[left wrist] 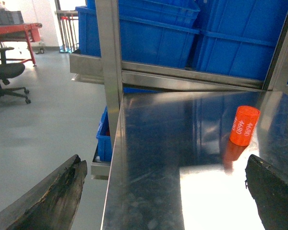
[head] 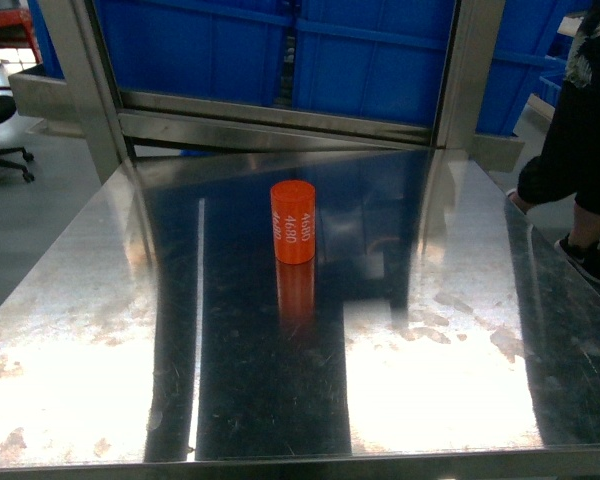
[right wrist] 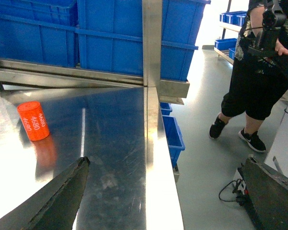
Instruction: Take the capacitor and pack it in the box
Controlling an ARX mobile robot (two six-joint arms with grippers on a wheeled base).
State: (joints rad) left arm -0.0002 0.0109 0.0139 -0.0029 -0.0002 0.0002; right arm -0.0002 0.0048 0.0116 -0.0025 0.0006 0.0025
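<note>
Steel surface fills my head view, with blue bins stacked behind its frame and a person standing off to the right. Both wrist cameras show me their jaws spread wide, left gripper and right gripper holding nothing. Smallest, the orange capacitor stands upright mid-surface, well apart from both.

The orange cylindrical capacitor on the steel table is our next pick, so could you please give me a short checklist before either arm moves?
1. Orange cylindrical capacitor upright, marked 4680: ok.
2. Nothing touching it on the shiny steel table: ok.
3. Left gripper open, empty: ok.
4. Right gripper open, empty: ok.
5. Box to pack into: not ok, none in view; only blue plastic bins behind.
6. Person in black standing by the table's right side: not ok.
</note>
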